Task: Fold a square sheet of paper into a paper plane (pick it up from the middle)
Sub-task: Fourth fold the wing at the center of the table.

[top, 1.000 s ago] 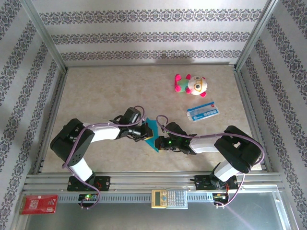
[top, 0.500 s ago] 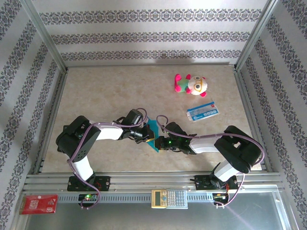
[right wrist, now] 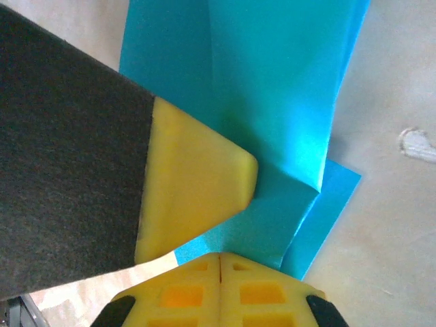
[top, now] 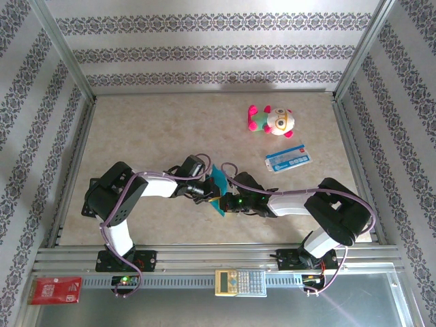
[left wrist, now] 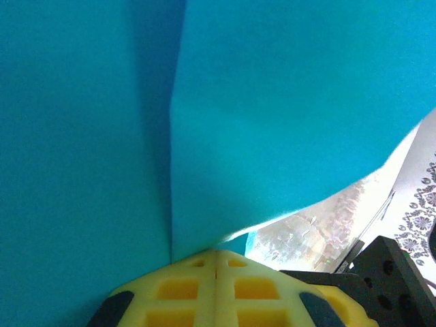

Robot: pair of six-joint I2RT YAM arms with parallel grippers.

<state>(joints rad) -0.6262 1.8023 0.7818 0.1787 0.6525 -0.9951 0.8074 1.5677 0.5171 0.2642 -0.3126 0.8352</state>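
Note:
The teal sheet of paper (top: 219, 184) stands up off the table between the two grippers, folded into layers, a narrow shape short of a slim dart. A lengthwise crease runs down it (left wrist: 172, 136), and overlapping flaps show in the right wrist view (right wrist: 272, 102). My left gripper (top: 210, 193) is shut, its yellow fingertips (left wrist: 197, 262) pinching the paper's lower edge. My right gripper (top: 224, 202) is shut on the paper's near corner, with its fingertips (right wrist: 238, 266) meeting. The left gripper's yellow pad (right wrist: 194, 184) presses the paper just above them.
A pink and white plush toy (top: 271, 120) lies at the back right, a white-and-blue printed card (top: 287, 158) in front of it. A calculator (top: 240, 281) and a red box (top: 56, 289) rest on the front rail. Metal frame posts border the table.
The left arm's elbow has swung right and toward the middle. Both grippers stay shut on the paper, which has shifted slightly.

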